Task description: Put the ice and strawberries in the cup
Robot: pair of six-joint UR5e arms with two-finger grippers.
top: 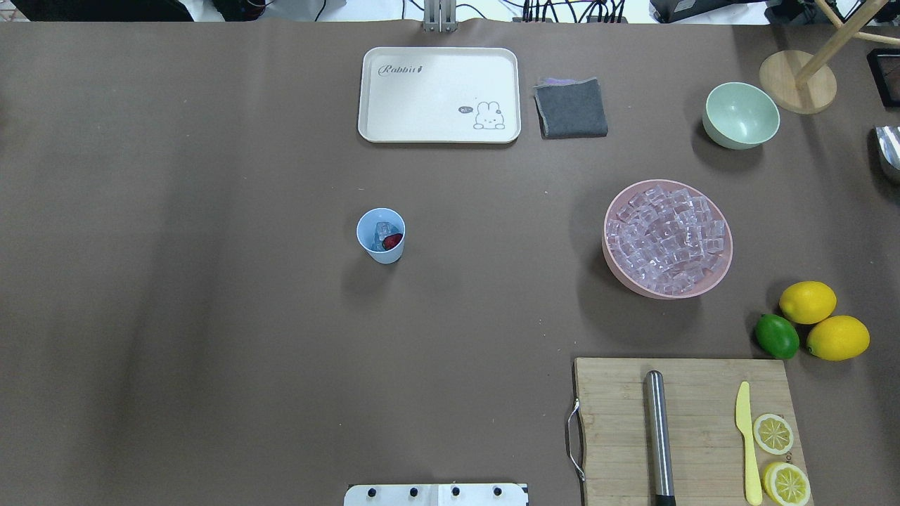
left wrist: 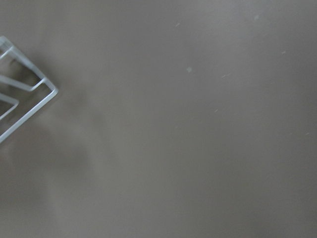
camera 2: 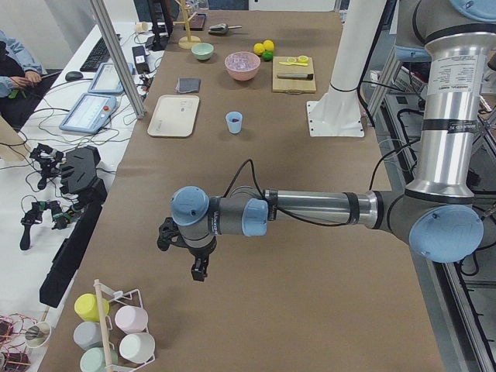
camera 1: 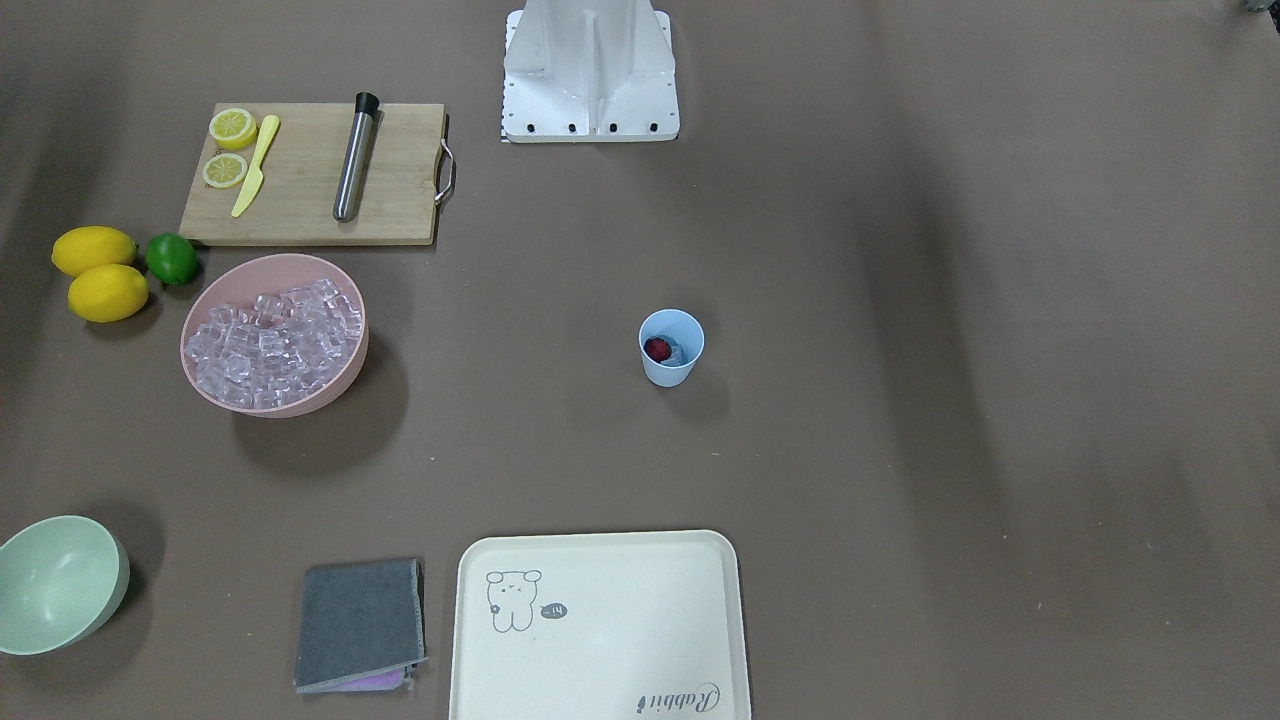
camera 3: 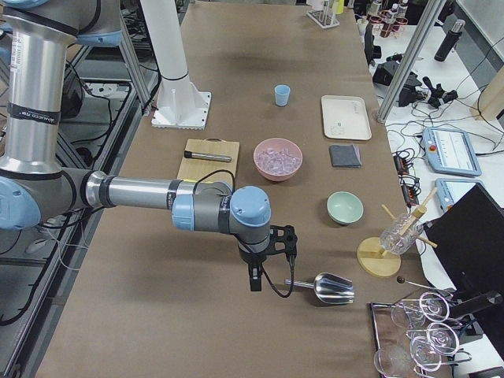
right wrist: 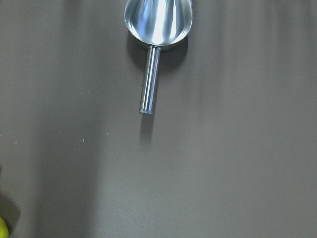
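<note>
Where the grippers hang: left gripper [camera 2: 199, 271] over bare table, right gripper [camera 3: 253, 282] near the scoop [camera 3: 331, 289], both far from the cup [top: 380, 235]; both hold nothing, though we cannot tell their opening.
Cup placement: upright mid-table, reachable by either arm.
Contents: strawberry [top: 392, 241] and ice [top: 382, 230] inside; we judge filling done.

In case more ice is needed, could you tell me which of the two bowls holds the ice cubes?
The larger pink bowl is the one: it is heaped with clear ice cubes, whereas the smaller pale green bowl is empty.
</note>
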